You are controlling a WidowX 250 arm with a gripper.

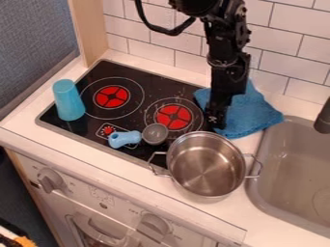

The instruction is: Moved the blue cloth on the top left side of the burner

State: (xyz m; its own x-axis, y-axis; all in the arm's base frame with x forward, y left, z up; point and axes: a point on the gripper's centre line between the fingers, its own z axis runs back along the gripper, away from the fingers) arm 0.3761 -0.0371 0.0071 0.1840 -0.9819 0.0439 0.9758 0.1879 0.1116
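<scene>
Camera view | surface (97, 157) is being viewed slantwise from above its knobbed front (93, 193) | tiled wall (156, 49) is being faced | stovetop (145, 84) and sink (293, 166) are being framed fairly near

The tool (218, 120) hides part of the blue cloth (250, 115); the right edge crops the sink (263, 188) and faucet (323, 118).

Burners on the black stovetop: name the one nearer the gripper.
The picture's right-hand burner, beside the blue cloth; the left-hand burner sits farther from the gripper.
</scene>
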